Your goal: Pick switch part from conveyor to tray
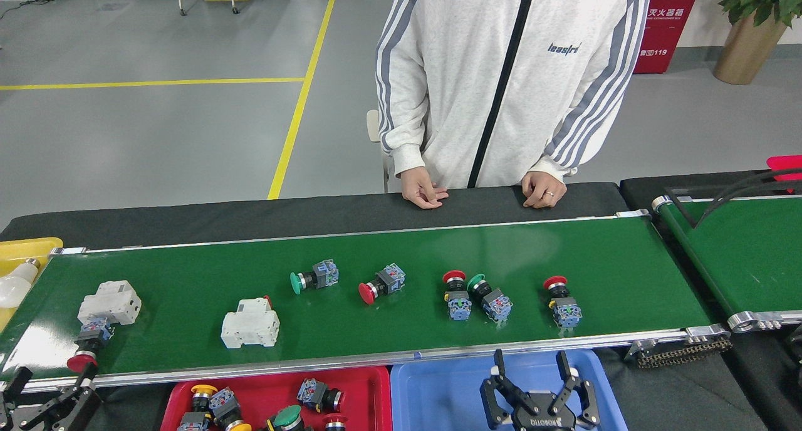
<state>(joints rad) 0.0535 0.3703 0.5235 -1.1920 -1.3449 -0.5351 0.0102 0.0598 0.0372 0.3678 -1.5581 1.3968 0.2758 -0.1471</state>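
The long green conveyor (pixel 601 262) carries several switch parts. A green-capped one (pixel 313 277) and a red-capped one (pixel 381 282) lie mid-belt. Right of them stand a red and green pair (pixel 473 296), then a lone red-capped one (pixel 562 302). Another red-capped part (pixel 88 346) lies at the left end, against a white breaker (pixel 109 302). The red tray (pixel 263 387) below the belt holds several switch parts. My right gripper (pixel 531 359) is open and empty over the blue tray (pixel 438 393). My left gripper (pixel 53 384) sits open at the bottom left, just below that left-end part.
A second white breaker (pixel 250 323) lies on the belt. A person stands behind the conveyor with both hands (pixel 423 193) resting on the black table edge. A shorter green belt (pixel 752 255) is at the right. A yellow tray (pixel 25 246) with a bulb (pixel 12 287) is at the left.
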